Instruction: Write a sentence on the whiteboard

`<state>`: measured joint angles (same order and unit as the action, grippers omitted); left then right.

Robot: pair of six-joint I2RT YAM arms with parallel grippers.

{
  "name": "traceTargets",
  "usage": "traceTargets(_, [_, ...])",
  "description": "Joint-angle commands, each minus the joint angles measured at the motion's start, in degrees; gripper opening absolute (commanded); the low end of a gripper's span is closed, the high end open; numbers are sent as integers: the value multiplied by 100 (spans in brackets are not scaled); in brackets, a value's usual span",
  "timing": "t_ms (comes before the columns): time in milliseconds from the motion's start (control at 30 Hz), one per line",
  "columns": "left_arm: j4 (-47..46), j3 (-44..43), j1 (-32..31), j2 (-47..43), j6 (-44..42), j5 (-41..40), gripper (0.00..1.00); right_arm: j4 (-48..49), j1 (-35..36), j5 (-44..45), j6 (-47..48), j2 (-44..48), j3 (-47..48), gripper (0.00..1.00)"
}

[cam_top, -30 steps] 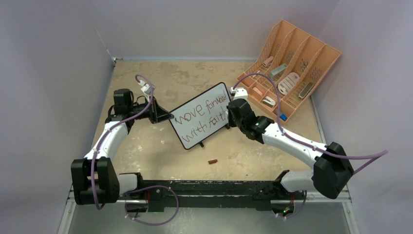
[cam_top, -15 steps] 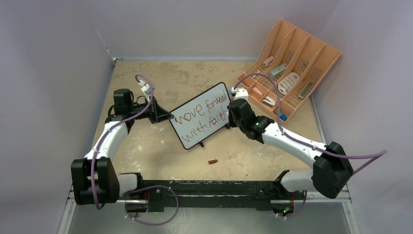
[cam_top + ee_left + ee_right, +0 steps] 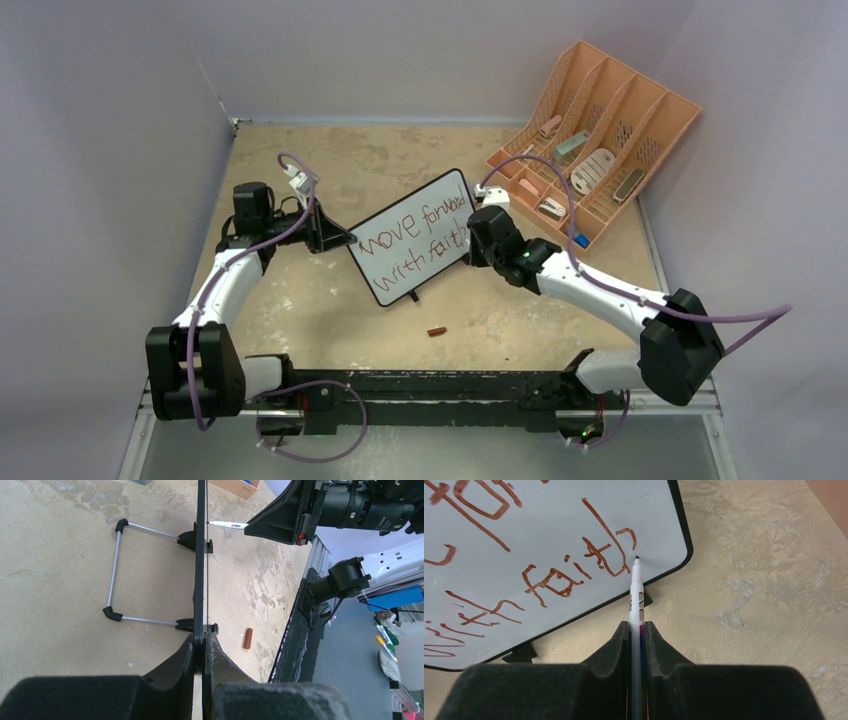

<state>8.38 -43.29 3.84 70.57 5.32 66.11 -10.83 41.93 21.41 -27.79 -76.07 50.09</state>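
From the top external view, the whiteboard (image 3: 412, 238) stands tilted at the middle of the beige worktop (image 3: 330, 300), its face turned toward the lower right of the frame. It carries two lines of reddish-brown writing, "move forward" over "with faith". The left pincer (image 3: 346, 240) is shut tight on the board's left edge. The right pincer (image 3: 470, 243) sits at the board's right edge, near the end of the lower line. A peach organizer (image 3: 600, 140) leans in the upper right corner. A small reddish-brown cap (image 3: 437, 331) lies alone on the worktop below the board.

In the left wrist view, the whiteboard (image 3: 201, 555) shows edge-on as a thin black line running up the middle. The left pincer (image 3: 202, 640) at the bottom has both fingers pressed against that edge. A wire stand (image 3: 115, 570) reaches out from the board to the left. A white marker (image 3: 227, 525) comes in from the upper right, its tip meeting the board. The cap (image 3: 247, 638) lies at lower right.

In the right wrist view, the right pincer (image 3: 636, 626) is closed on the marker (image 3: 637, 592), which points straight up the frame. The marker tip touches the whiteboard (image 3: 549, 535) just right of the "h" in "faith", close to the board's rounded lower right corner.
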Motion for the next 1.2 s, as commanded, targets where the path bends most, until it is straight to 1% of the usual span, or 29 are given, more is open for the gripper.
traceTargets(0, [-118,-66,43,-157,-110,-1,0,-94,-27,27,-166,-57,-30,0])
traceTargets(500, [-126,-57,40,-192,-93,-32,0,-98,-27,26,-181,-29,-27,0])
traceTargets(667, [-151,-49,38,-230,-60,-90,0,-181,-23,56,-99,317,130,0])
traceTargets(967, [-266,-43,40,-343,96,-213,38,-262,-27,182,172,1077,300,0])
traceTargets(1067, [-250,-116,40,-446,220,-406,46,-292,-27,219,241,1315,353,0])
traceTargets(1167, [-141,-281,38,-667,395,-899,53,-332,-27,303,331,1517,412,0])
